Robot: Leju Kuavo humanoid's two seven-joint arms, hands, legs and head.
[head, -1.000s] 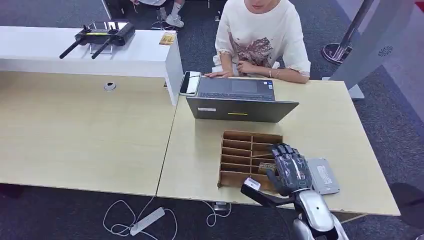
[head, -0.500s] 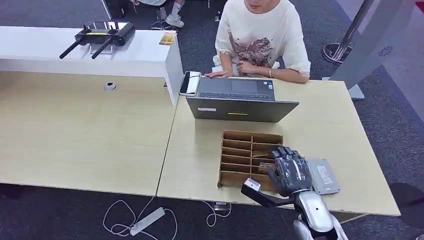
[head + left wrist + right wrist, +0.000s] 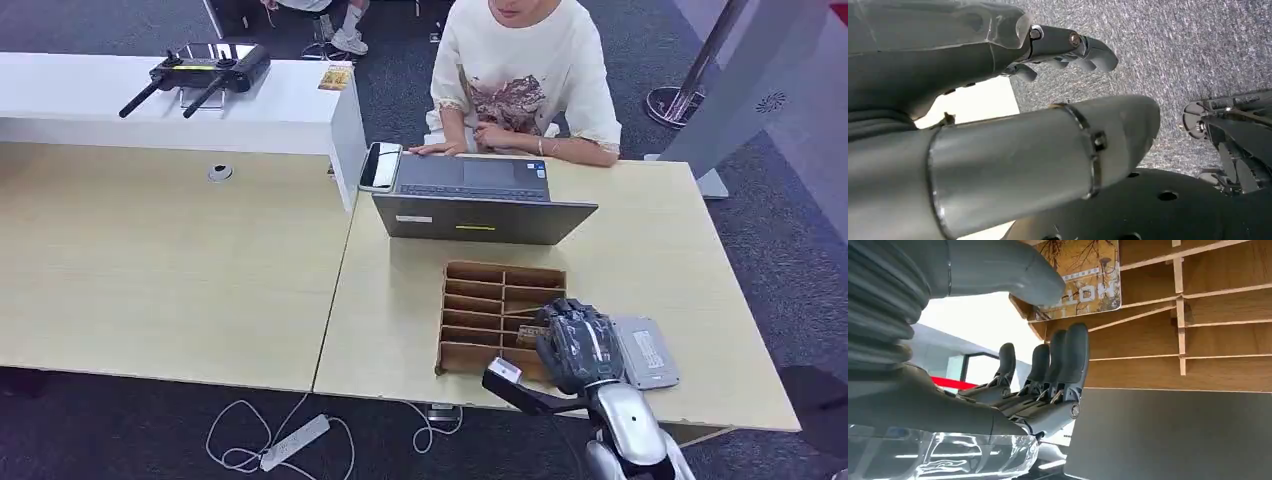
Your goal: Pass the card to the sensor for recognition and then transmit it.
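A wooden slotted rack (image 3: 490, 305) lies on the table in front of the laptop. A patterned card (image 3: 530, 333) (image 3: 1083, 270) stands in one of its slots near the right side. My right hand (image 3: 577, 343) hovers over that end of the rack with its fingers bent down beside the card. In the right wrist view the thumb (image 3: 1013, 270) lies against the card's edge and the fingers (image 3: 1068, 355) stay apart from it, so nothing is gripped. The flat grey sensor (image 3: 645, 352) lies just right of the hand. My left hand (image 3: 1073, 50) hangs over the carpet, holding nothing.
A person sits behind the table with a hand at an open laptop (image 3: 480, 200); a phone (image 3: 380, 165) lies at its left. A white counter (image 3: 250, 110) with a black controller (image 3: 200, 70) stands at the back left. A power strip (image 3: 295, 442) lies on the floor.
My right hand's fingers have gone from spread flat to bent down over the rack's right end, and the hand has dropped slightly toward the card.
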